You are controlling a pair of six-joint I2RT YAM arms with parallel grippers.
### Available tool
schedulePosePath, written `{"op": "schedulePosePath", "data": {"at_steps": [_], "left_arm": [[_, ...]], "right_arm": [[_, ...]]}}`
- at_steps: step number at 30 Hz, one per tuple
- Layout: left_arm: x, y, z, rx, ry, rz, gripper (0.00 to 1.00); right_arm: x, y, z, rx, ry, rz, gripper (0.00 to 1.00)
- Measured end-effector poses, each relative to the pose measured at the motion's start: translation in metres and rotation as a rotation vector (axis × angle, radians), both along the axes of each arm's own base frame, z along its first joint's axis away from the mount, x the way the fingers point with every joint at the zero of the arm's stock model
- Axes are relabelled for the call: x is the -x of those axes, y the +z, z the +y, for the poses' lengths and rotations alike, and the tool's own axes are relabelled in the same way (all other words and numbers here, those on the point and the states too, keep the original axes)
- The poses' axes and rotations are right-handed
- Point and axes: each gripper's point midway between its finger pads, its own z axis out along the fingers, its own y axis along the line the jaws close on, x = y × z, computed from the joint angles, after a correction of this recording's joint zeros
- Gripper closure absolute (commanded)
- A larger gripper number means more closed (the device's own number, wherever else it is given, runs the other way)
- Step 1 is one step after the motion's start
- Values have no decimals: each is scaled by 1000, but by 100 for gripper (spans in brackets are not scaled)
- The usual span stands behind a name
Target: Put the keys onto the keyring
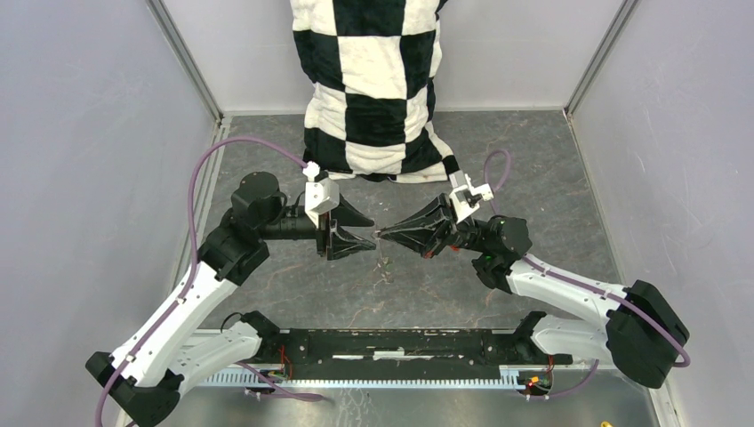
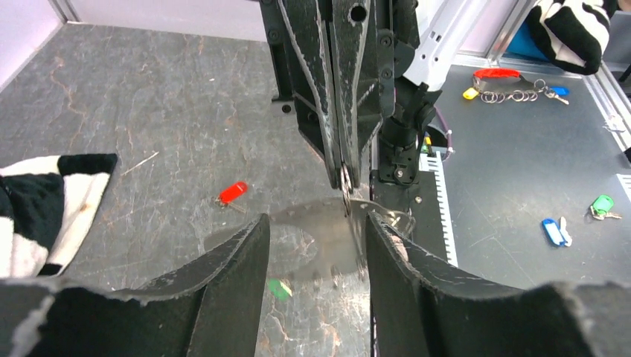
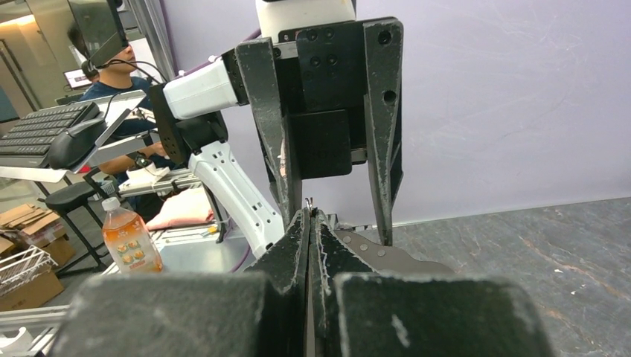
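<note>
My right gripper (image 1: 381,235) is shut on a thin silvery wire ring, seemingly the keyring (image 2: 346,181), seen edge-on. It pokes just past the tips in the right wrist view (image 3: 308,202), and the rest of it is hidden. My left gripper (image 1: 372,229) is open and empty, tip to tip with the right one, its jaws either side of the right tips (image 2: 313,223). The red-headed key (image 2: 232,192) lies on the dark table. The green-headed key (image 2: 279,288) lies below, between my left fingers (image 2: 223,275). A grey translucent shape with dots lies under the tips.
A black-and-white checkered cloth (image 1: 378,89) lies at the back of the table (image 1: 533,178) and shows at the left (image 2: 45,201). Spare tagged keys and rings (image 2: 513,85) and two more keys (image 2: 601,204) lie on the metal bench. Grey walls stand on both sides.
</note>
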Motion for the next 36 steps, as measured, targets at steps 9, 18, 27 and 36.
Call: {"op": "schedulePosePath", "data": {"at_steps": [9, 18, 27, 36], "left_arm": [[6, 8, -4, 35, -40, 14, 59], [12, 6, -3, 29, -71, 22, 98], [11, -4, -1, -3, -58, 30, 72], [-14, -11, 6, -41, 113, 24, 41]], "right_arm": [[7, -4, 5, 16, 17, -5, 100], [5, -6, 7, 18, 5, 4, 99], [5, -15, 7, 42, -7, 13, 99], [1, -19, 4, 46, -54, 6, 100]]}}
